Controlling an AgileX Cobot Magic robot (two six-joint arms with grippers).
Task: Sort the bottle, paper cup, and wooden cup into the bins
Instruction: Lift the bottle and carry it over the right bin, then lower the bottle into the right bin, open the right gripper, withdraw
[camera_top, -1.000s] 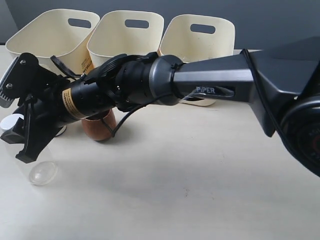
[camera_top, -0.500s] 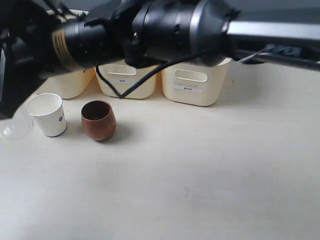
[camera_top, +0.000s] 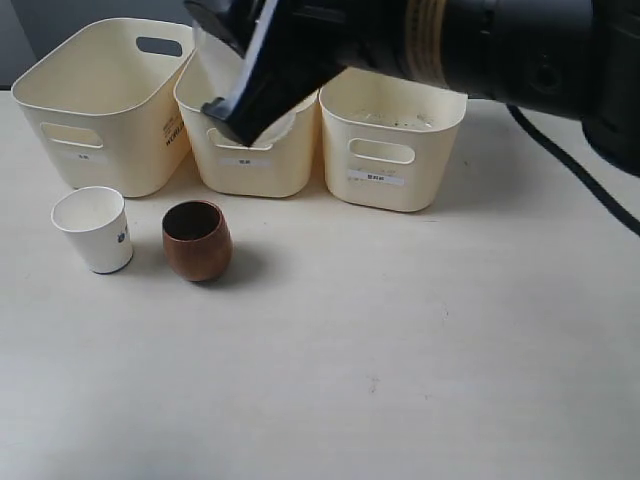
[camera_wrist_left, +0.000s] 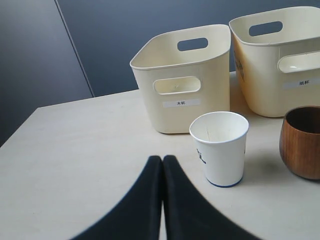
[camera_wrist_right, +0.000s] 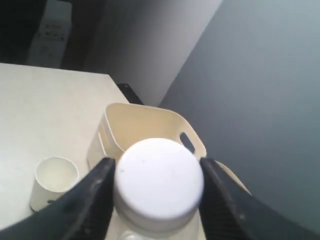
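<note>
Where the bottle (camera_wrist_right: 159, 182) was: up off the table, at the upper left of centre in the exterior view, overlapping the middle bin (camera_top: 250, 165).
Bottle make: clear, smooth plastic, label-free, with a round white screw cap.
Right claw (camera_wrist_right: 157, 165): two dark curved fingers pinching the bottle from either side, just at the cap.
Left claw (camera_wrist_left: 162, 165): black tapered fingers pressed together, nothing between them, well above the table short of the paper cup.
Paper cup (camera_top: 93, 228): white, tapered, thin-walled, a small dark print on its side; upright at the left of the frame.
Wooden cup (camera_top: 197, 240): squat, rounded, reddish-brown with a soft sheen and a dark inside; upright just right of the paper cup, not touching it.
Bins (camera_top: 100, 110): three cream plastic tubs in a row behind the cups, with rounded corners, oval handle slots and small white front labels.
Table (camera_top: 400, 350): pale, matte, faintly grained, flat.
Room: plain dark blue-grey wall (camera_wrist_left: 125, 30) behind the bins.
</note>
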